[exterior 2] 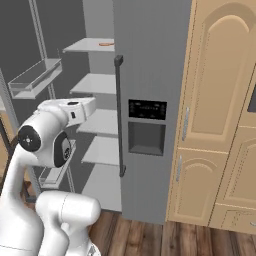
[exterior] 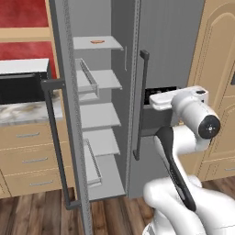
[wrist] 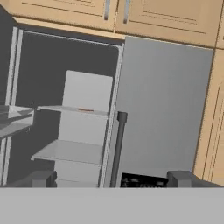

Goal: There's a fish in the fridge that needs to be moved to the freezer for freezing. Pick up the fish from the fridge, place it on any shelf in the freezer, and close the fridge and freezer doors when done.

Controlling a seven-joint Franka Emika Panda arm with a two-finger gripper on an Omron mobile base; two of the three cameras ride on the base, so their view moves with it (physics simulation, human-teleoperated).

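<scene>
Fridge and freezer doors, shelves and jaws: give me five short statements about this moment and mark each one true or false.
1. The fridge door is swung open. True.
2. The freezer door is open. False: it is shut.
3. A flat orange piece lies on the top fridge shelf. True.
4. The gripper holds the orange piece. False: its jaws stand open and empty, short of the fridge.
5. The dispenser panel is on the fridge door. False: it is on the freezer door.
</scene>
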